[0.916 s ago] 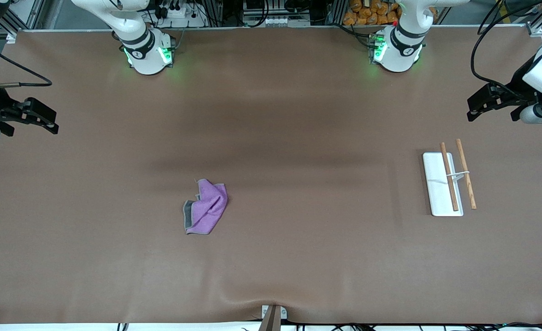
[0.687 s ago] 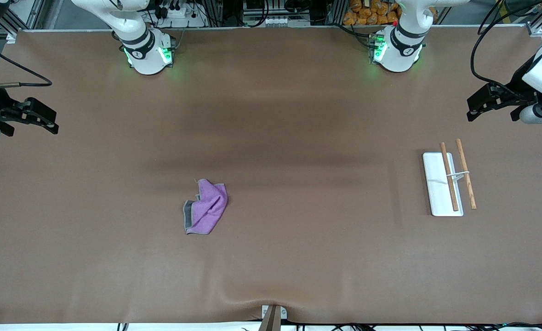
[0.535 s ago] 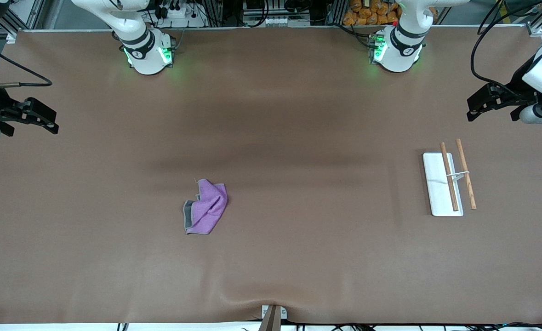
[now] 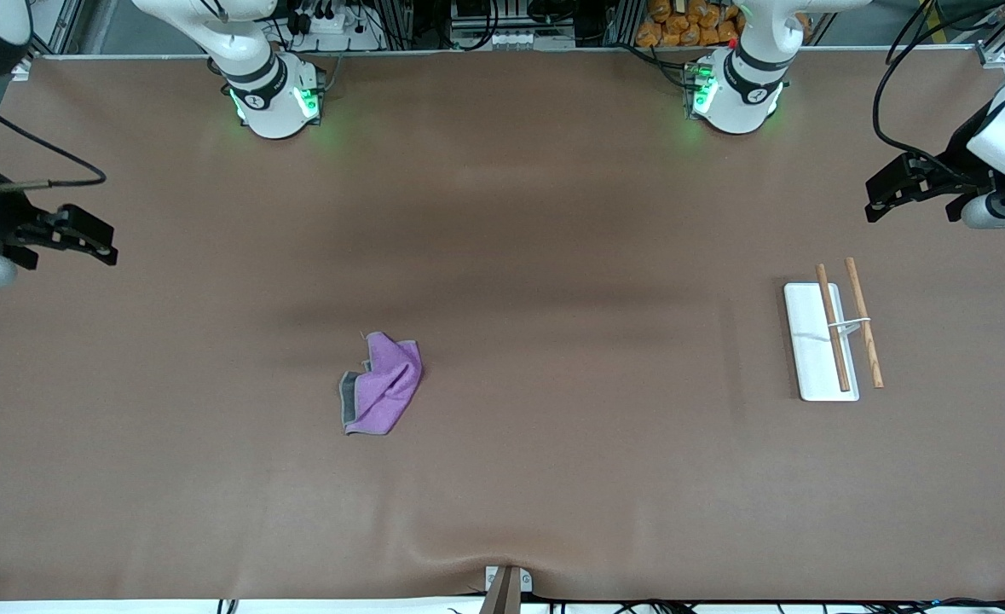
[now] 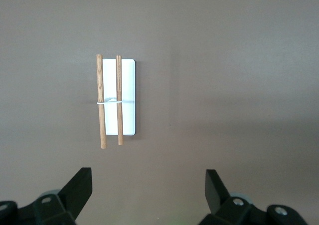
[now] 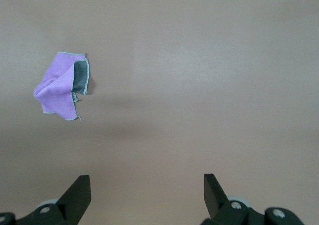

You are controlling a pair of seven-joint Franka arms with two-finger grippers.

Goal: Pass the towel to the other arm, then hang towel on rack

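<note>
The purple towel [image 4: 383,388] with a grey edge band lies crumpled on the table near the middle, toward the right arm's end; it also shows in the right wrist view [image 6: 60,88]. The rack [image 4: 809,350], a white base plate with two wooden rods, stands toward the left arm's end and shows in the left wrist view [image 5: 128,93]. My right gripper [image 4: 106,243] is open and empty, in the air over the table's edge at the right arm's end [image 6: 146,181]. My left gripper [image 4: 875,203] is open and empty, in the air over the table beside the rack [image 5: 148,177].
The brown table mat [image 4: 553,213] has a raised wrinkle near a clamp [image 4: 506,584] at the edge nearest the front camera. The two arm bases [image 4: 276,98] [image 4: 736,94] stand along the edge farthest from that camera. Black cables hang by both grippers.
My right gripper has shifted a little, lower in the front view and slightly toward the table's middle. The left arm, towel and rack have not moved.
</note>
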